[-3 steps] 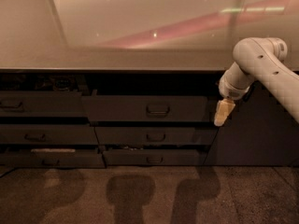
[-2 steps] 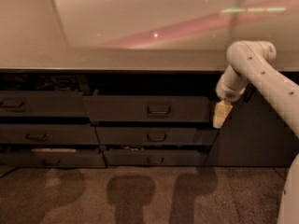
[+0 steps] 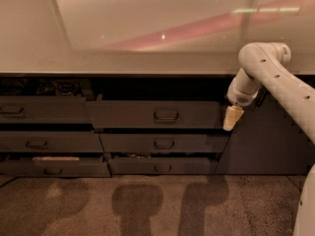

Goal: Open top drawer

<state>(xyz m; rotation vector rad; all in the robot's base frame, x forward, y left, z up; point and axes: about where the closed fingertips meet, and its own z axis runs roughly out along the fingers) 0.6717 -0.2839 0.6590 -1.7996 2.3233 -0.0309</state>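
camera view, single frame.

- bench (image 3: 29, 43): pale glossy top across the upper half, with a pink streak of reflection on it. its front edge runs just above the drawers.
- top drawer (image 3: 128, 114): the widest, tallest dark front, in the centre column directly under the bench edge. its small rounded pull handle (image 3: 166, 115) sits at mid-width. a dark gap shows between the front's upper edge and the bench.
- below it, in the same column: a middle drawer (image 3: 133, 143) and a bottom drawer (image 3: 133, 166), both shallower, each with the same kind of handle.
- left column of drawers (image 3: 44, 109): three dark fronts. some clutter shows above the uppermost one, too dim to identify.
- arm (image 3: 285, 87): white, enters from the right edge, bends at an elbow near the bench edge, then turns downward.
- tool (image 3: 232, 118): pale yellow tip pointing down and slightly left. it hangs at the right end of the top drawer's front, level with the front's lower half. it is well to the right of the pull handle and not on it. contact with the drawer edge: cannot tell. spread or pressed together: cannot tell.
- dark side panel (image 3: 266, 141) lies behind and to the right of the tool.
- floor (image 3: 147, 205): speckled, with three soft shadows on it.
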